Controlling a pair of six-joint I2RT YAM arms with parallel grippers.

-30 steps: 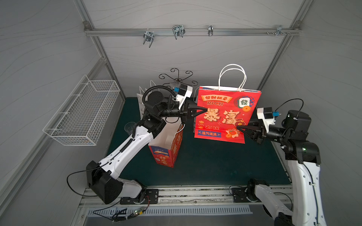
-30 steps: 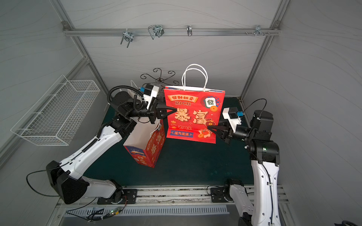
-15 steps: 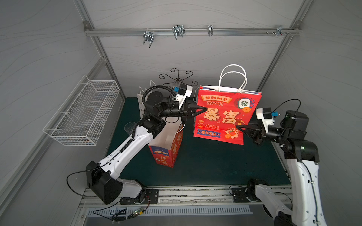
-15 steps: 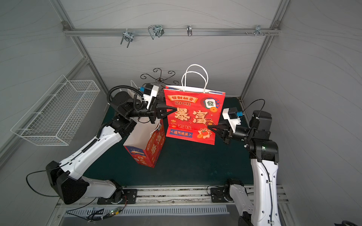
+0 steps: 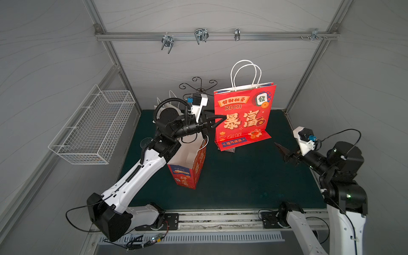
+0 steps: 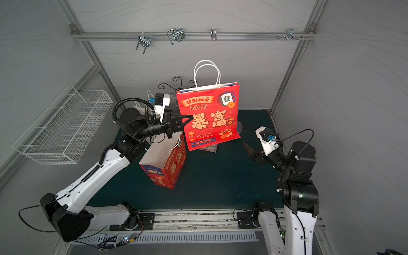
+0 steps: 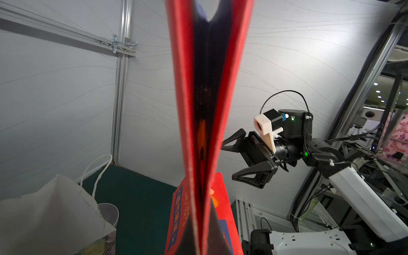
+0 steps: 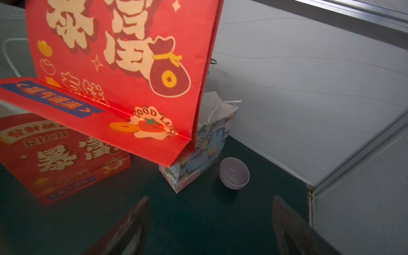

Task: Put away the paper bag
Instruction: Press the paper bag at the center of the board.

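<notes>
Held upright in the air toward the back of the dark green mat (image 5: 242, 181): a large flat red paper bag with gold lettering and white cord handles (image 5: 242, 114). Folded flat, gussets creased inward, bottom flap sticking out at an angle from the lower front. Hanging just over a small patterned gift bag (image 8: 198, 154); cannot tell whether touching it. Pinched at about mid-height on one side edge by the left gripper (image 5: 220, 118), clamped tight on the paper layers, seen edge-on in the left wrist view. Spread wide and holding nothing, near the bag's lower corner but clear of it: the right gripper (image 5: 281, 152).

Likely empty and very light, so no worry over weight. Thin and floppy across the panels, though, and stiff only along the creases and the top band. Liable to swing and twist about a single pinch point, and to dent or tear if squeezed hard on an open panel. Probably matt enough not to slip.

Best holds, judging from here: the folded side edge now pinched, the top band, or the two cord loops standing above the rim. Handy, those loops, if bound for one of the metal hooks (image 5: 201, 35) on the rail; otherwise perhaps the white wire basket (image 5: 95, 125) on the side wall. Worth steering clear of the smaller open red paper bag (image 5: 189, 167) standing below the left gripper
</notes>
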